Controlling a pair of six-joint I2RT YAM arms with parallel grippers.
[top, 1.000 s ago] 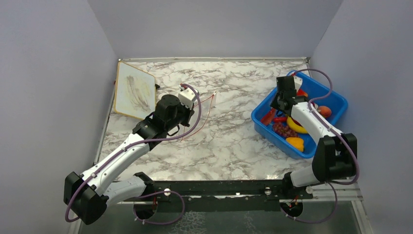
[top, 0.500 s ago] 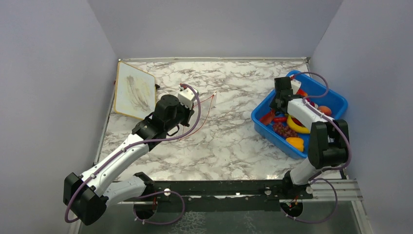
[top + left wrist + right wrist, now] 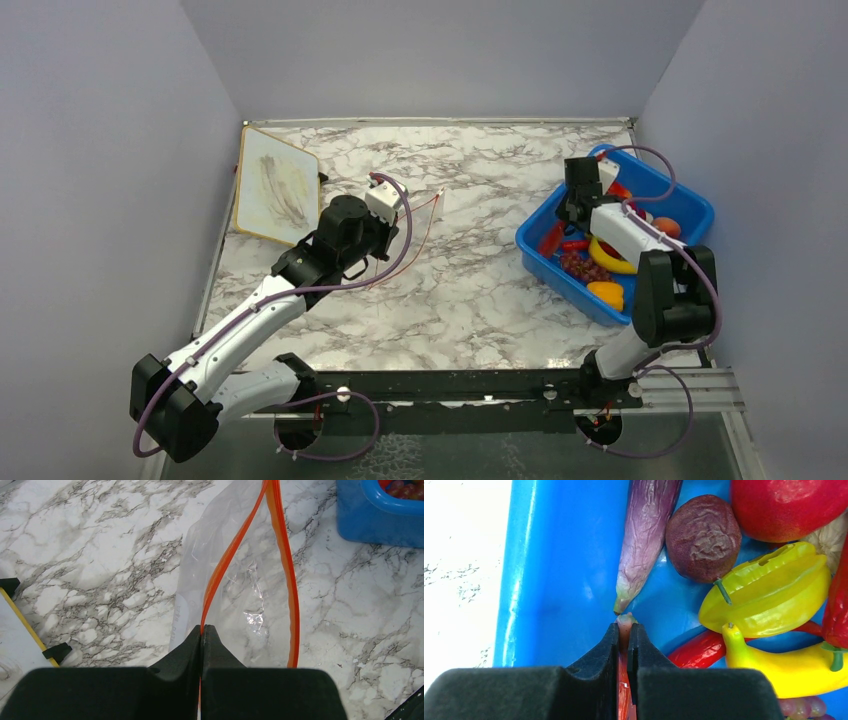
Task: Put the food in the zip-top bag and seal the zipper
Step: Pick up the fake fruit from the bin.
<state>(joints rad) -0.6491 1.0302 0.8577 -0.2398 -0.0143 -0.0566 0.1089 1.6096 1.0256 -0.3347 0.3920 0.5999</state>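
Table: the marble table (image 3: 480, 300) carries everything. I have the bag on the left half and the bin on the right, so each arm works its own side.
Board: a white board (image 3: 275, 185) lies at the far left corner, well apart from the work.
Blue bin: the blue bin (image 3: 703, 212) sits near my right arm and holds all the food. Nothing is in the bag yet, as far as I can judge.
Zip-top bag: the clear zip-top bag (image 3: 240, 605) lies on the table in front of my left arm with its mouth towards the bin, ready to take a piece.
Food: an eggplant (image 3: 646, 535), a wrinkled dark round fruit (image 3: 703, 537), a yellow ridged fruit (image 3: 769, 597), a banana (image 3: 784, 672) and a red round fruit (image 3: 794, 500) crowd the bin floor.
Left tool: my left tool (image 3: 201, 630) is clamped tight on one lip of the bag, which lifts that side so the mouth gapes.
Right tool: my right tool (image 3: 625, 627) is down in the bin, pinched narrow on a slim red piece (image 3: 625, 620), probably a chili, just below the eggplant's tip.
Zipper: the orange-red zipper (image 3: 291, 595) is unsealed, its two strands bowed apart.
Risk: my grip on the red piece is thin and near its end, so I judge it could swing or slip on the lift.
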